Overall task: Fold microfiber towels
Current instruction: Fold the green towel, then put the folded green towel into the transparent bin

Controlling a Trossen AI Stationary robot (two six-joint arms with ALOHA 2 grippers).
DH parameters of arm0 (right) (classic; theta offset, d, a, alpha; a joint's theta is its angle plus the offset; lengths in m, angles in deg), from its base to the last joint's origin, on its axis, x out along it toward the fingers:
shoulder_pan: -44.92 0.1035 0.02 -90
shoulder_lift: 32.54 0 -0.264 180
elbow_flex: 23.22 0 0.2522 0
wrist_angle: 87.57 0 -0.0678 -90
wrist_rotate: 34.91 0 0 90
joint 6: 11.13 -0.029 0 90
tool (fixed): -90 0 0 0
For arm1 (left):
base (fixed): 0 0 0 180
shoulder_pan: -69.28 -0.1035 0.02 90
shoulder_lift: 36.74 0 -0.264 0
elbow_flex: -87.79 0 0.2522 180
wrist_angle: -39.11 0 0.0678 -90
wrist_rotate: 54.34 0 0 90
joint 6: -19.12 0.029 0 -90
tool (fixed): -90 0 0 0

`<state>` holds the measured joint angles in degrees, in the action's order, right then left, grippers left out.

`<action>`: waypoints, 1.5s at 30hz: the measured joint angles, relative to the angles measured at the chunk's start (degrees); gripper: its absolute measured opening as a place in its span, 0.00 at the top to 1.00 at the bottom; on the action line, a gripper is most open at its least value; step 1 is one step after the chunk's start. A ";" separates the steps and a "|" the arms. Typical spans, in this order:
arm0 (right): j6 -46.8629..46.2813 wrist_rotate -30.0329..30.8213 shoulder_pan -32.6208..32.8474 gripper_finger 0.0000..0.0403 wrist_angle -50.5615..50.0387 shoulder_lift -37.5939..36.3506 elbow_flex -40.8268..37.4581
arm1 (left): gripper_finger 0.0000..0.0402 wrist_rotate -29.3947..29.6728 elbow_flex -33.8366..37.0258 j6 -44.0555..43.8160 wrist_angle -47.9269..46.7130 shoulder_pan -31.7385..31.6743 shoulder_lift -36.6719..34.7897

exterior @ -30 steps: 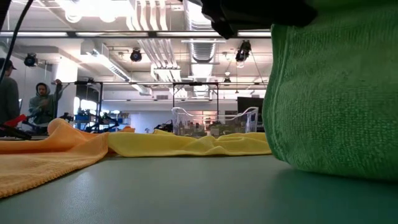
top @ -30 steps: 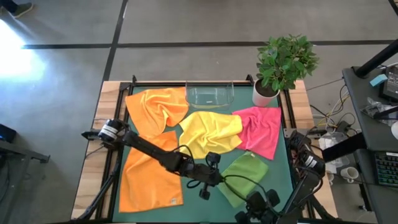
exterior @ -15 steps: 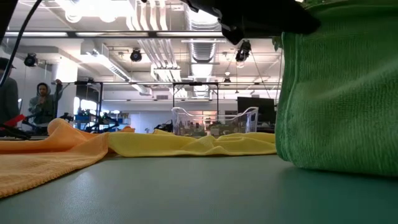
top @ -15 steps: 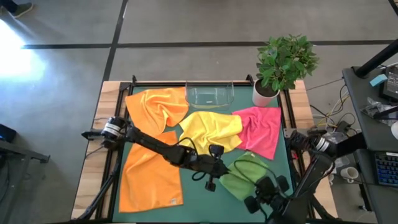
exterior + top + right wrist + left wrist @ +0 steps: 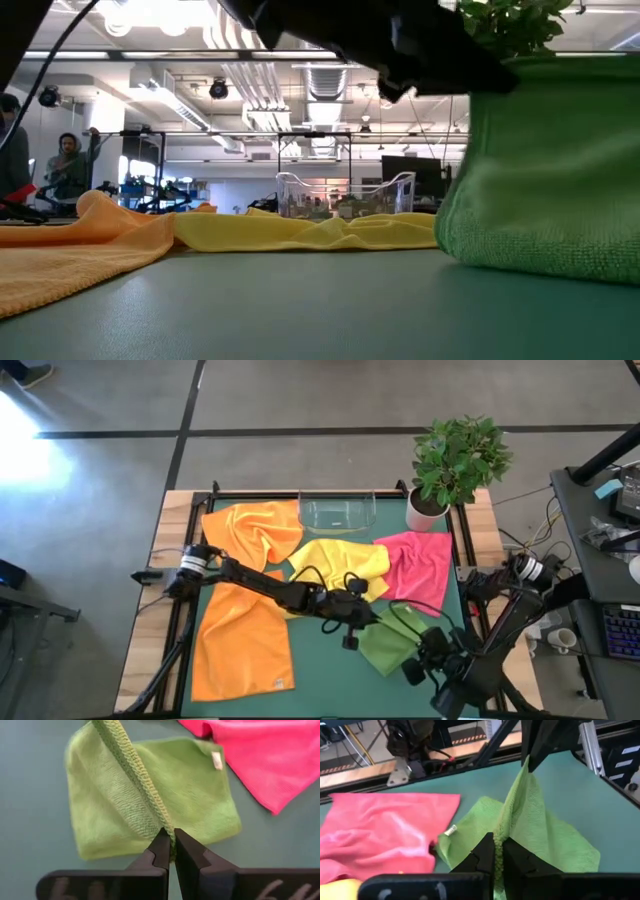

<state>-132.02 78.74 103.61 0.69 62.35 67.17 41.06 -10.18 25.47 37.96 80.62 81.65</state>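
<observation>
I have the lime green towel (image 5: 392, 643) near the table's front right, just beside the pink towel (image 5: 422, 565); left gripper (image 5: 498, 849) and right gripper (image 5: 169, 846) each pinch its raised edge, keeping it taut so the fold lands square.

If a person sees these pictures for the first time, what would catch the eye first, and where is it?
Probably the lime green towel near the table's front right: the left gripper and the right gripper each pinch its hem, shut, and hold the edge raised between them. Behind it bright cloths lie spread: the hot pink towel, the yellow towel and two orange towels. A potted plant stands at the back right corner.
</observation>
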 joint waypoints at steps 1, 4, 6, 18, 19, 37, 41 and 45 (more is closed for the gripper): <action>-0.02 -0.54 0.24 0.98 0.49 -0.09 -0.99 | 1.00 -0.02 -0.81 0.01 0.00 0.01 1.03; -0.68 -2.62 1.10 0.98 1.28 -1.00 -3.54 | 1.00 0.05 -3.80 -0.03 -0.29 -0.09 4.21; -1.61 -2.91 1.69 0.98 1.40 -1.83 -5.21 | 1.00 0.04 -6.20 -0.02 -1.27 -0.31 5.52; -2.31 -3.26 2.32 0.98 10.47 -6.33 -16.01 | 1.00 -0.16 -13.71 0.00 -6.68 -2.51 10.80; -2.30 -3.24 2.32 0.98 10.88 -6.33 -16.50 | 1.00 -0.18 -13.65 0.00 -6.61 -2.51 10.91; -0.73 -6.45 2.28 0.76 6.78 -6.33 -17.23 | 0.68 2.79 -13.96 0.54 -6.67 -2.86 11.40; -2.43 -6.10 2.23 0.71 5.40 -6.33 -18.15 | 0.62 4.54 -14.08 0.55 -6.72 -2.86 10.28; -2.56 -6.06 2.28 0.69 5.21 -6.89 -18.46 | 0.61 4.44 -14.05 0.15 -10.29 -2.78 9.13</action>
<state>-134.58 72.68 105.89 5.89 55.45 48.71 45.49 -24.23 25.63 27.67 77.84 90.77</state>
